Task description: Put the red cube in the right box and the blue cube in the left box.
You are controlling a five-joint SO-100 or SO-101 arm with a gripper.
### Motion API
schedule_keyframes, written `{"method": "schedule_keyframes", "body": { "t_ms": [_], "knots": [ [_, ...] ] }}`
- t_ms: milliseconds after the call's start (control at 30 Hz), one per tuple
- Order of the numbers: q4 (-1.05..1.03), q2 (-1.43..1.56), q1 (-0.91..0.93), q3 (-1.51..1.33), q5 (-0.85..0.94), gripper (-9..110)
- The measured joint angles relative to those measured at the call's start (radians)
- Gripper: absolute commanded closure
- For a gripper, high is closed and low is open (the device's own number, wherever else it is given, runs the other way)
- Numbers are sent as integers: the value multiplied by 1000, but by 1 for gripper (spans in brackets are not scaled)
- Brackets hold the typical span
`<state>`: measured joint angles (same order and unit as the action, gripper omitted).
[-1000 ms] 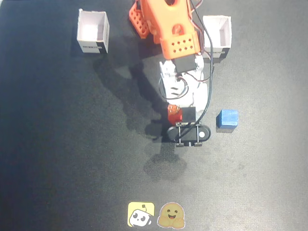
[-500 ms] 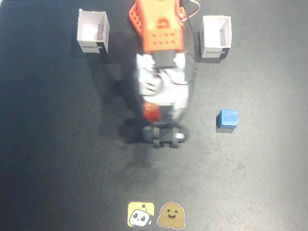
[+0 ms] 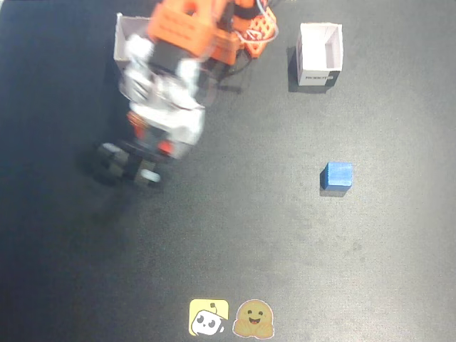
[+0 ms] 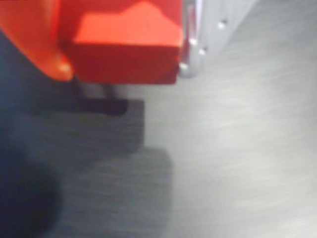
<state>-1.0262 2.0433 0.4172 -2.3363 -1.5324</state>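
The red cube fills the top of the wrist view, pinched between an orange finger and a pale finger; my gripper is shut on it, above the dark mat. In the fixed view the arm is blurred at upper left, and my gripper hangs just below the right box, the pinkish one, which the arm mostly covers. The cube shows there only as a small red patch. Far to the right, the blue cube lies alone on the mat. Above it, at the top right, stands the left box.
A black mat covers the whole table. Two small cartoon stickers sit at its bottom edge in the fixed view. The orange arm base stands between the two boxes at the top.
The arm has swung from the middle of the mat to the picture's left, carrying the red cube toward the pinkish box. The blue cube and both boxes have stayed put.
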Motion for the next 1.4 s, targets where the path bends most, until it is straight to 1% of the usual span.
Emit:
{"method": "schedule_keyframes", "body": {
  "t_ms": [267,533,767,1233,1400],
  "knots": [
    [-25,98,195,-32,18,90],
    [-115,242,368,-77,49,90],
    [-163,287,511,-80,83,90],
    [-262,377,762,-126,83,90],
    [-281,425,807,-176,67,90]
  ]
}}
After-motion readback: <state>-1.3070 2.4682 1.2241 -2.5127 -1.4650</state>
